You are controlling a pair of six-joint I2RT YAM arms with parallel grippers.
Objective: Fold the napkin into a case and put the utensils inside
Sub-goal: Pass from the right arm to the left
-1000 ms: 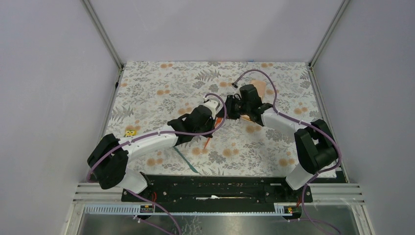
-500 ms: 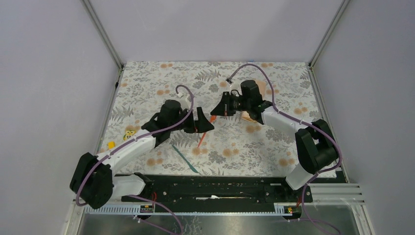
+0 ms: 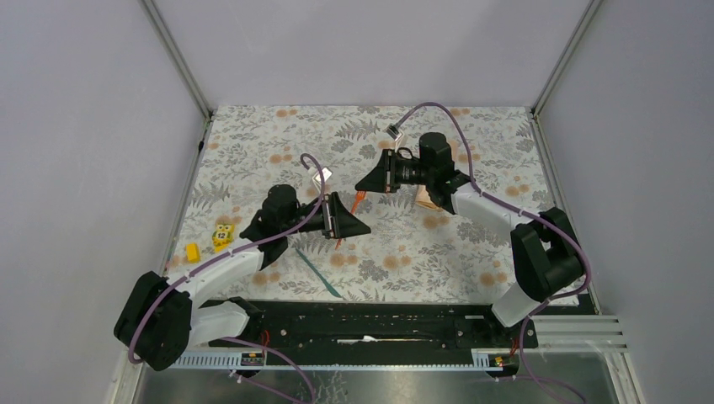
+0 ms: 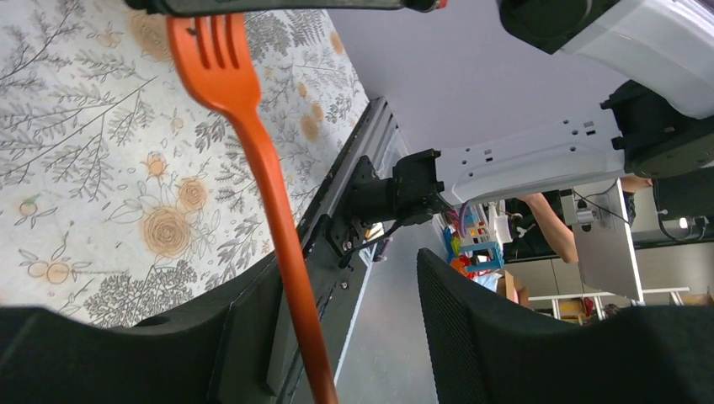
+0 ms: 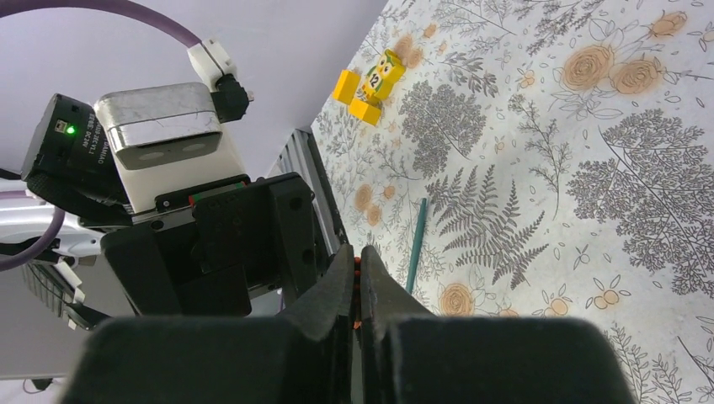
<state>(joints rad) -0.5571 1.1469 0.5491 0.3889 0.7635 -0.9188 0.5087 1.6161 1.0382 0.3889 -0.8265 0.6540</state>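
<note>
Mid-air, right end effector [image 3: 362, 184] clamps orange fork [image 4: 271, 194] — left end effector [image 3: 360, 225] (aimed rightward) agape.

1. My left arm [image 3: 221, 263] stretches from its base forward and to the right, with the forearm lying low.
2. My left hand [image 3: 347, 224] points right. Its fingers [image 4: 505, 337] are spread apart and clamp nothing.
3. My right arm [image 3: 492, 212] bends at the elbow near the right edge and then reaches left.
4. My right hand [image 3: 364, 182] points left, just beyond the left hand's tip, close to it but apart. Its jaws are pinched together on the orange-red utensil [image 4: 269, 185].
</note>
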